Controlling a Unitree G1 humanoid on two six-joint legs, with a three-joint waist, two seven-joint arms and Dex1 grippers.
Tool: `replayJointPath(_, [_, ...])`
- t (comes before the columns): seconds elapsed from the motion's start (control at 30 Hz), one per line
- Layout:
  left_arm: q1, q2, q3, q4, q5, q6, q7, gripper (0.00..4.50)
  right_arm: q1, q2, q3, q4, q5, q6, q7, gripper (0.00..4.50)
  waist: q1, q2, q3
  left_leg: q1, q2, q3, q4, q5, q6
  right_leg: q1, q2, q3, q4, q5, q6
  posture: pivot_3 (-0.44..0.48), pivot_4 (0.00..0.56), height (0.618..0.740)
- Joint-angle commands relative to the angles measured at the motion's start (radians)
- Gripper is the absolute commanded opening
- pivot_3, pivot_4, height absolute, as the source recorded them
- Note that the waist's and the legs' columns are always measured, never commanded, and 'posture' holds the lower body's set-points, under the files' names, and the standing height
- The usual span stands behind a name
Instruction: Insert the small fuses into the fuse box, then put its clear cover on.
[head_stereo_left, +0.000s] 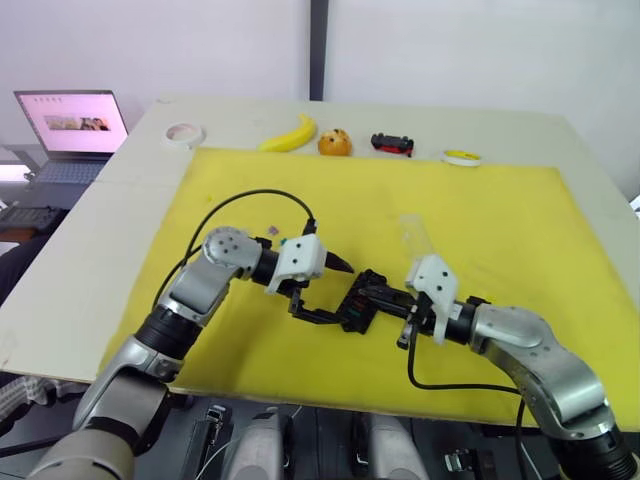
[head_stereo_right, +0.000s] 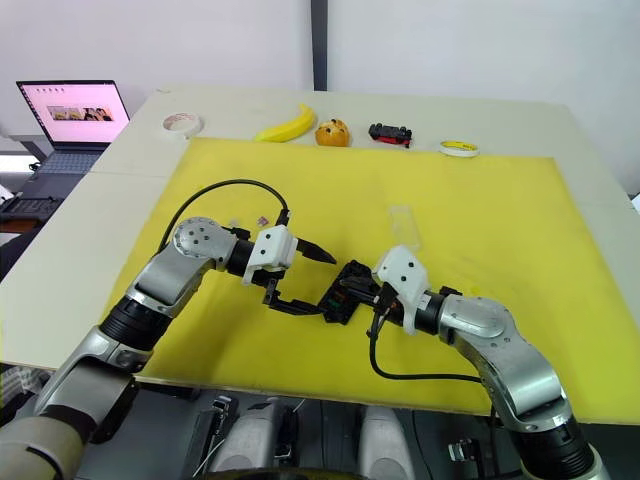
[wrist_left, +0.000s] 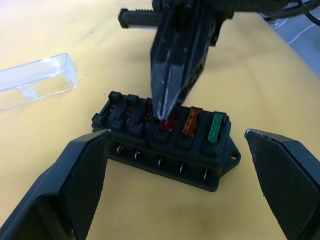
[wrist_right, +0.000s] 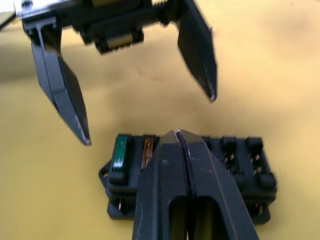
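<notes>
The black fuse box (head_stereo_left: 356, 308) lies on the yellow mat between my two grippers. Three small fuses stand in its slots: green (wrist_left: 215, 127), orange-brown (wrist_left: 191, 121) and red (wrist_left: 167, 124). My right gripper (wrist_left: 162, 115) is shut, its pointed tip resting on top of the red fuse. My left gripper (head_stereo_left: 345, 293) is open, with one finger on each side of the fuse box and not touching it. The clear cover (head_stereo_left: 415, 235) lies on the mat just beyond the box. A tiny purple chip (head_stereo_left: 272, 229) sits near my left wrist.
Along the table's far edge lie a white tape roll (head_stereo_left: 184, 133), a banana (head_stereo_left: 290, 135), an orange (head_stereo_left: 335, 143), a black-and-red toy car (head_stereo_left: 392, 144) and a yellow tape roll (head_stereo_left: 461, 156). A laptop (head_stereo_left: 72, 125) stands at the far left.
</notes>
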Motion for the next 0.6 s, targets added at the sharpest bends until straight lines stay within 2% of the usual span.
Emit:
replayJointPath(0.03, [-0.026, -0.004, 0.015, -0.015, 0.001, -0.015, -0.003, 4.5, 0.018, -0.014, 0.038, 0.016, -0.042, 0.008, -0.015, 0.02, 0.0, 0.0, 0.0, 0.0, 0.0, 0.0, 0.0, 0.0, 0.0, 0.0, 0.0, 0.0, 0.0, 0.0, 0.0, 0.0, 0.15, 0.74])
replayJointPath(0.37, [-0.029, -0.003, 0.017, -0.013, -0.001, -0.011, -0.001, 4.5, 0.027, -0.001, 0.003, 0.009, -0.021, -0.013, -0.025, 0.02, 0.0, 0.0, -0.002, 0.002, 0.0, 0.0, 0.0, 0.0, 0.0, 0.002, 0.0, 0.0, 0.0, 0.0, 0.0, 0.0, 0.15, 0.74])
replayJointPath(0.47, [-0.007, 0.01, 0.037, -0.039, -0.018, 0.02, 0.013, 4.5, 0.002, 0.03, -0.088, -0.049, 0.1, 0.044, -0.039, 0.02, 0.0, 0.0, -0.002, 0.002, 0.0, 0.0, 0.0, 0.0, 0.0, 0.002, 0.0, 0.0, 0.0, 0.0, 0.0, 0.0, 0.15, 0.74])
replayJointPath(0.6, [0.1, 0.084, 0.135, -0.16, -0.082, 0.131, 0.064, 4.5, 0.016, -0.013, -0.281, -0.139, 0.244, 0.133, -0.053, 0.02, -0.004, 0.0, -0.001, 0.002, 0.003, 0.0, 0.0, 0.0, 0.0, 0.001, 0.0, 0.001, 0.0, 0.0, 0.0, 0.0, 0.15, 0.74])
